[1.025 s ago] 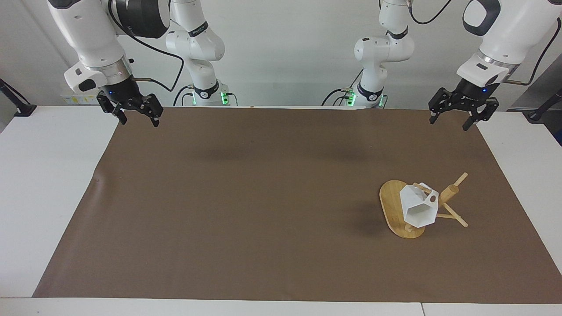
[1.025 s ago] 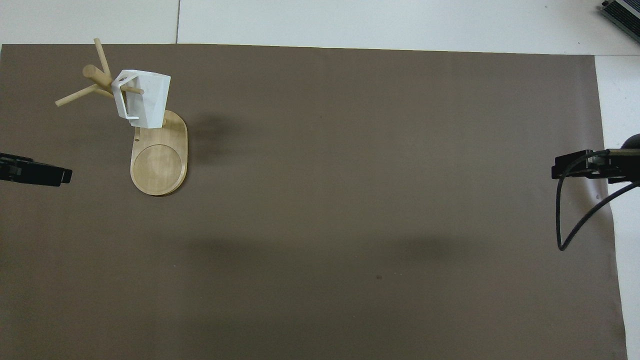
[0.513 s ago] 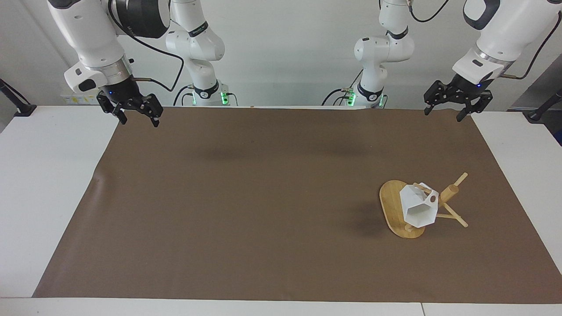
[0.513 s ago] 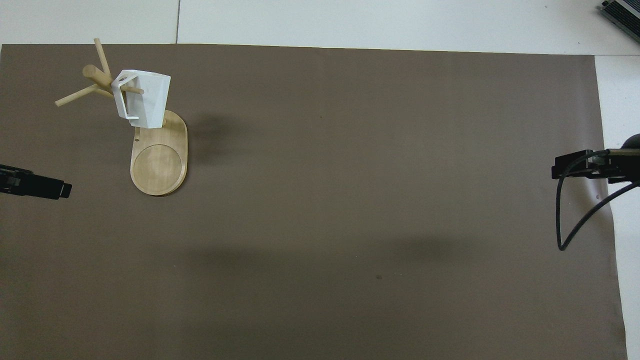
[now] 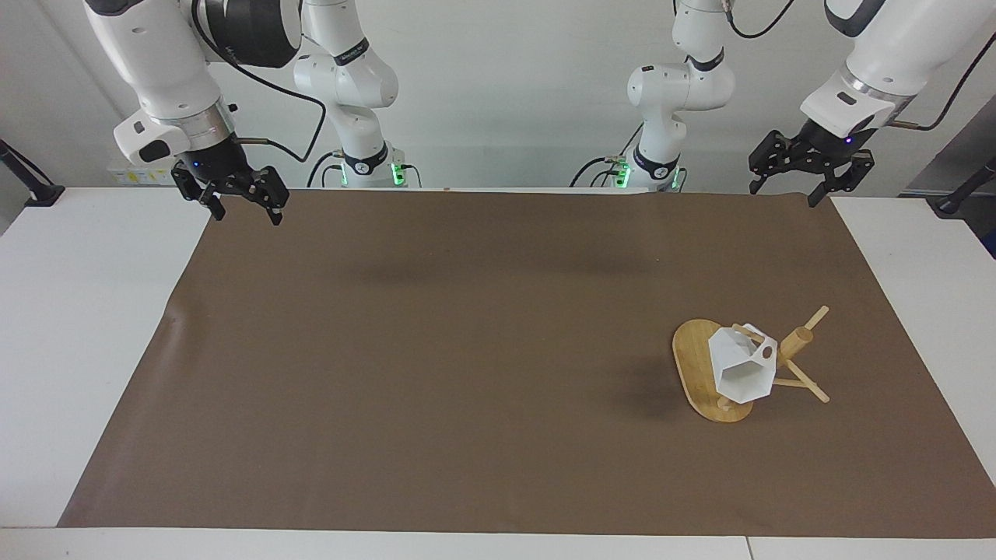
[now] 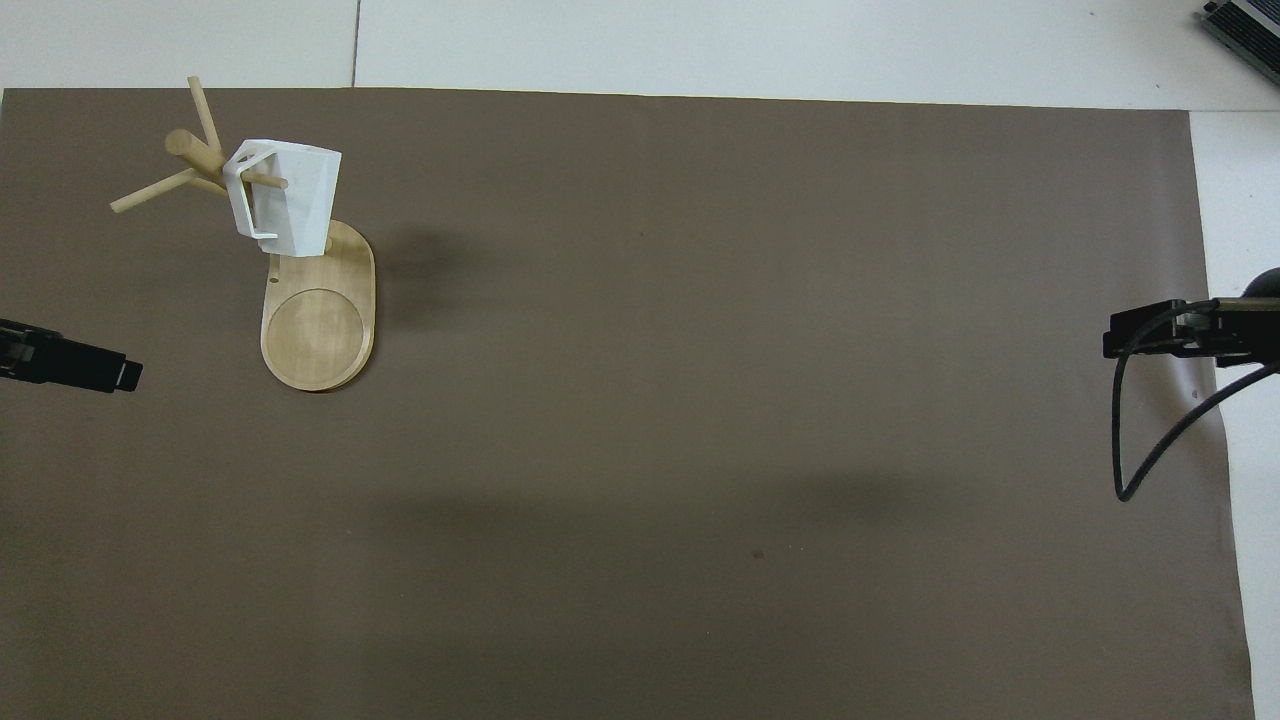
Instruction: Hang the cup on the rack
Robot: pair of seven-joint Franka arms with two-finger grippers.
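Note:
The white faceted cup (image 5: 743, 369) (image 6: 287, 197) hangs by its pierced side tab on a peg of the bamboo rack (image 5: 797, 342) (image 6: 318, 330), which stands on the brown mat toward the left arm's end of the table. My left gripper (image 5: 782, 187) (image 6: 125, 373) hovers open and empty over the mat near the left arm's end, well away from the rack. Over the mat's edge at the right arm's end, my right gripper (image 5: 243, 210) (image 6: 1115, 340) waits open and empty.
A brown mat (image 5: 467, 350) (image 6: 700, 400) covers most of the white table (image 5: 85, 311). A black cable (image 6: 1125, 440) loops down from the right arm.
The left gripper has risen and drawn back toward the robots, away from the rack. The cup, rack and right arm have stayed still.

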